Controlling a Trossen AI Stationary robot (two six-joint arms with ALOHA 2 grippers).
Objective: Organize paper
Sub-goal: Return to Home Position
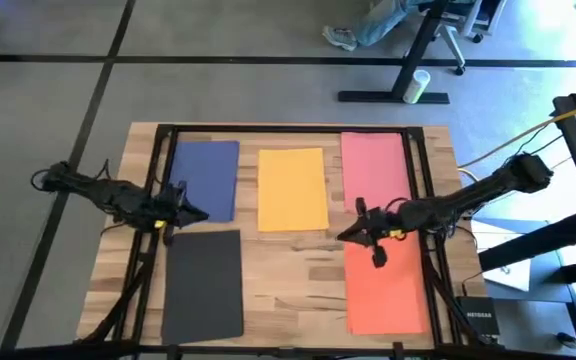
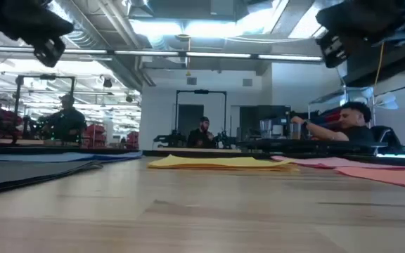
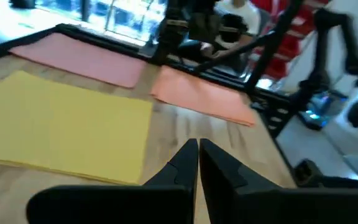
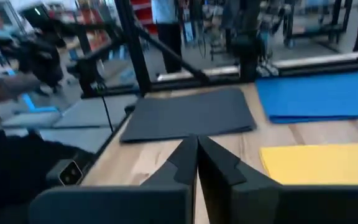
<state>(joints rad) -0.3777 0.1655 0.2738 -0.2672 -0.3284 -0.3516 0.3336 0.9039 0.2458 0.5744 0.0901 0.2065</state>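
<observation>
High view shows the big wooden desk in the middle of the frame. The paper lies on it in five neat piles, one colour each. The navy blue pile is at the upper left of the desk. The yellow pile is in the upper middle and the pink pile at the upper right. The black pile is at the lower left and the orange pile at the lower right.

No loose sheet shows, so I think the sorting is done. All that looks left is for the arms to pull back and rest.

The desk top is pale, bare wood. The floor around it is grey. In the low view the room behind is wide and bright, with people sitting far off.

The left gripper hangs between the blue and black piles. The right gripper hangs near the gap between the pink and orange piles. Both pairs of jaws are closed together and hold nothing.
</observation>
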